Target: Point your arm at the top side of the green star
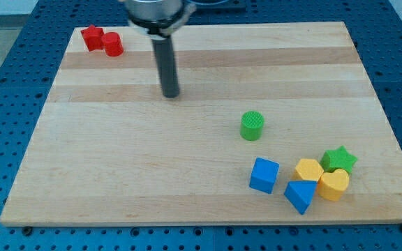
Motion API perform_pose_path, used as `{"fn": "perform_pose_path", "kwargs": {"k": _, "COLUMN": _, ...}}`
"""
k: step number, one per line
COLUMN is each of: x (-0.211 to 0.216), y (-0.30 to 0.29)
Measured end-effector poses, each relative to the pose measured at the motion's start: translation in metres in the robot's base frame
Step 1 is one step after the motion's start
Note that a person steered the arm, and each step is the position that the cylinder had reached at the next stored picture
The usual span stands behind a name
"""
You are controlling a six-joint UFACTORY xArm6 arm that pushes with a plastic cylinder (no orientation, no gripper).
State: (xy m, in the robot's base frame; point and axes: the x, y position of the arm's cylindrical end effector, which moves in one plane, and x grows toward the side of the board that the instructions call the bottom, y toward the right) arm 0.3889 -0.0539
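The green star point(340, 160) lies near the view's bottom right, at the top right of a cluster of blocks, touching the yellow heart point(334, 185) below it and close to the yellow hexagon point(308, 170) at its left. My tip point(170, 95) rests on the board at the upper middle, far to the upper left of the star and apart from every block.
A green cylinder point(252, 125) stands alone between my tip and the cluster. A blue cube point(264, 174) and a blue triangle point(299, 196) sit at the cluster's left. Two red blocks point(102, 40) lie at the board's top left corner. The wooden board point(117, 174) ends in a blue surround.
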Motion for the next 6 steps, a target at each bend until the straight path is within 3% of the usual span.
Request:
{"fn": "perform_pose_path", "kwargs": {"k": 3, "x": 0.018, "y": 0.185}}
{"fn": "perform_pose_path", "kwargs": {"k": 4, "x": 0.024, "y": 0.188}}
{"fn": "perform_pose_path", "kwargs": {"k": 6, "x": 0.103, "y": 0.251}}
